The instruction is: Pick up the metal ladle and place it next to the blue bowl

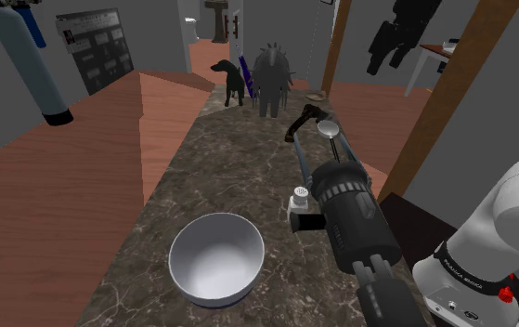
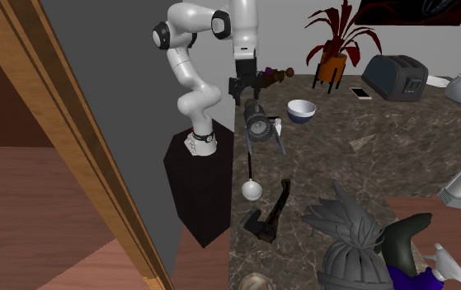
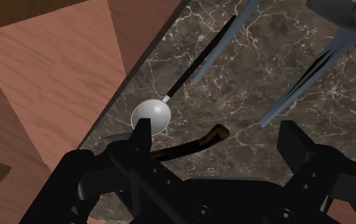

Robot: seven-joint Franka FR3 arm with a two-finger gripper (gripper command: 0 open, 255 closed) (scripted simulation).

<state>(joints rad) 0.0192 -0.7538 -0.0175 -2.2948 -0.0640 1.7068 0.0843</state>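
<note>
Tool (image 3: 216,130) is hanging open w/ nothing gripped, and ladle (image 3: 151,116) is lying along bench (image 3: 253,76) edge, so prob. worth centring fingers across its thin handle before closing.

In the shoulder view the bowl (image 1: 216,265) lies on the counter's (image 1: 220,167) near end — a cylinder (image 1: 348,204) to its right, the ladle (image 1: 330,130) beyond, figurines (image 1: 271,79) farthest.
</note>
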